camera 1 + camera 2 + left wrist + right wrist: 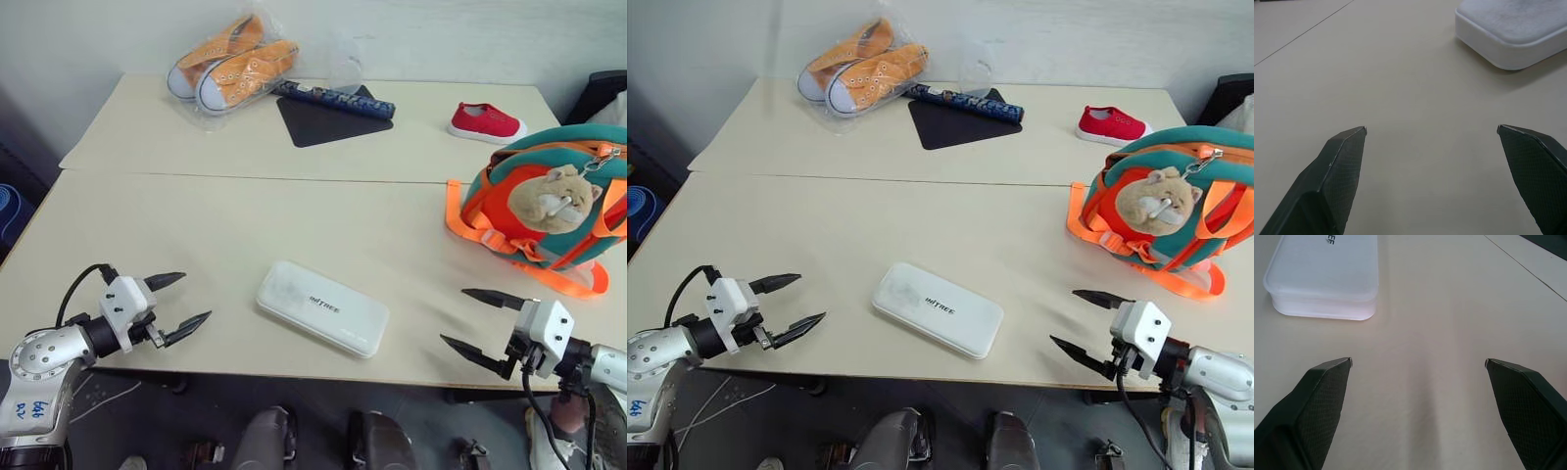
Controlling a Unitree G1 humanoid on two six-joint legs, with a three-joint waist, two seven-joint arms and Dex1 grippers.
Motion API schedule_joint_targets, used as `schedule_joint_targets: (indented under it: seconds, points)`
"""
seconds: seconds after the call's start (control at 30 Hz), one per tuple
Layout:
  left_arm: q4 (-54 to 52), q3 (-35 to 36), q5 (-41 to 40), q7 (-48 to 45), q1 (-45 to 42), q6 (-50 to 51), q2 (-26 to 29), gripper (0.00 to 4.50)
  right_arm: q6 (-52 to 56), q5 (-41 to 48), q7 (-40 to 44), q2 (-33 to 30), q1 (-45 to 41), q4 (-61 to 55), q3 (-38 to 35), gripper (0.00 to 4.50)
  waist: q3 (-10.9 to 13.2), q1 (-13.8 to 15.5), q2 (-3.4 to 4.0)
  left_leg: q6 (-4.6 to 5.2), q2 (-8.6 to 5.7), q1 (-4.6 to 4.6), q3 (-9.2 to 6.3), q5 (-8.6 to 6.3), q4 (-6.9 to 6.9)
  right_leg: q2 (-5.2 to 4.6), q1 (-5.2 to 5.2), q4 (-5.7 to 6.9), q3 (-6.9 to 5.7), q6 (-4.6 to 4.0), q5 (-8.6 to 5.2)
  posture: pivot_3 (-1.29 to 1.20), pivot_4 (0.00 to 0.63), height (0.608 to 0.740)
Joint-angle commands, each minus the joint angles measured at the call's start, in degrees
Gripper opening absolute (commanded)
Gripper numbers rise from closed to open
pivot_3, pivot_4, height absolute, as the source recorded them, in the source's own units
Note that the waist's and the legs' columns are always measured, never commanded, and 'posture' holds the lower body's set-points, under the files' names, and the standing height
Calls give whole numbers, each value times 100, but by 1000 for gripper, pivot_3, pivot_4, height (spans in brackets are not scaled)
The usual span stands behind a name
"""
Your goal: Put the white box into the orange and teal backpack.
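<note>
The white box [322, 307] lies flat on the near table, close to its front edge, dark lettering on top; its end also shows in the wrist views [1513, 34] [1325, 276]. The orange and teal backpack [549, 211] stands at the right side of that table, a beige plush cat on its orange front. My left gripper [183, 304] hovers open to the left of the box, a short gap away. To the right of the box, below the backpack, my right gripper [472, 318] is open too. Nothing is between either pair of fingers.
On the far table [421, 137] lie orange sneakers in a clear bag [230, 64], a dark mat [328, 119] with a blue patterned tube [333, 98], and a red shoe [485, 123]. A seam [245, 178] divides the two tables. A dark chair [605, 93] stands at the far right.
</note>
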Motion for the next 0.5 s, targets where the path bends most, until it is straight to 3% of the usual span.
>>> schedule_joint_targets:
  seconds: [0.03, 0.3, 0.4, 0.5]
  points:
    - [-141, 34, 43, 72, -31, -15, 61, 4500, -165, -21, 11, 29, -38, 105, 21, 4463, 0, 2, 0, 0, 0, 0, 0, 0, 0, 0, 0, 0, 0, 0, 0, 0, 150, 740]
    - [-423, 66, -489, -186, -222, 463, 100, 4500, -55, 242, 248, -16, -26, 9, 201, 4463, 0, 0, 0, 0, 0, 0, 0, 0, 1, 1, 1, 1, -1, 0, 0, 0, 150, 740]
    - [-646, -264, -446, -81, -592, 787, 27, 3890, 473, 479, 516, -158, 191, -426, 460, 3841, 0, 31, 1, 0, 0, 0, -5, 1, 4, -1, 5, 2, -4, 0, 0, 0, 150, 740]
    - [-498, -785, -32, 11, -1040, 774, -76, 3004, 728, 266, 562, -288, 263, -701, 804, 2878, -1, 21, 0, 1, -1, 1, -3, 1, 3, -1, 7, 2, -3, 0, 0, 0, 150, 740]
